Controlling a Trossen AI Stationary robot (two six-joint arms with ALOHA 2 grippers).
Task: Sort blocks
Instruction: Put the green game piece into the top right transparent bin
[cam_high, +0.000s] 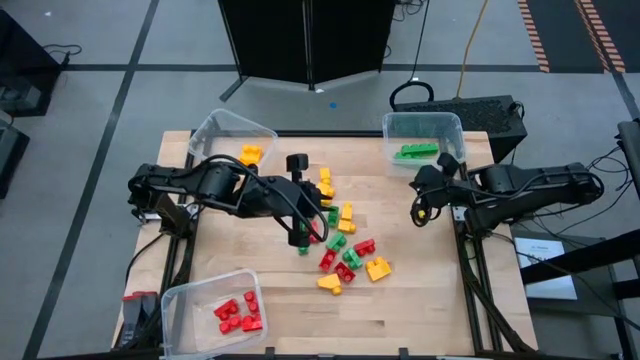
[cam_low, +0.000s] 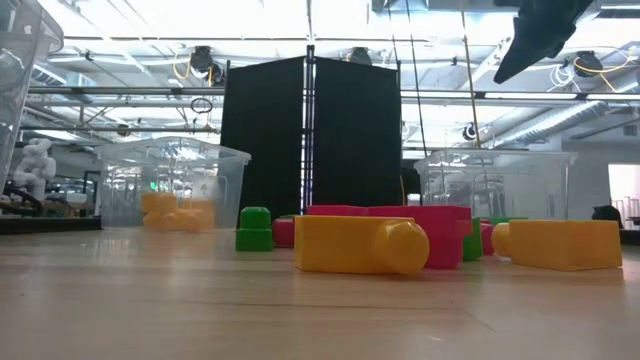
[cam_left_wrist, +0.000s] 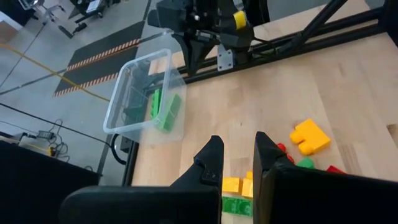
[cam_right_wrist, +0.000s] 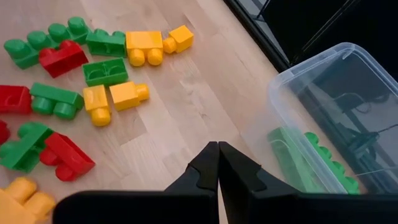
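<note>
From above, the bin of red blocks (cam_high: 238, 314) sits at the near left and the yellow bin (cam_high: 232, 137) behind it; the left gripper (cam_high: 302, 243) hangs over the loose blocks (cam_high: 345, 250) mid-table, shut and empty. At the right, the right gripper (cam_high: 419, 215), shut and empty, hovers beside the green bin (cam_high: 424, 138).

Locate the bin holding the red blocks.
In the high view, the red bin sits at the table's near-left corner, below the left arm, left of the loose pile of blocks.
</note>
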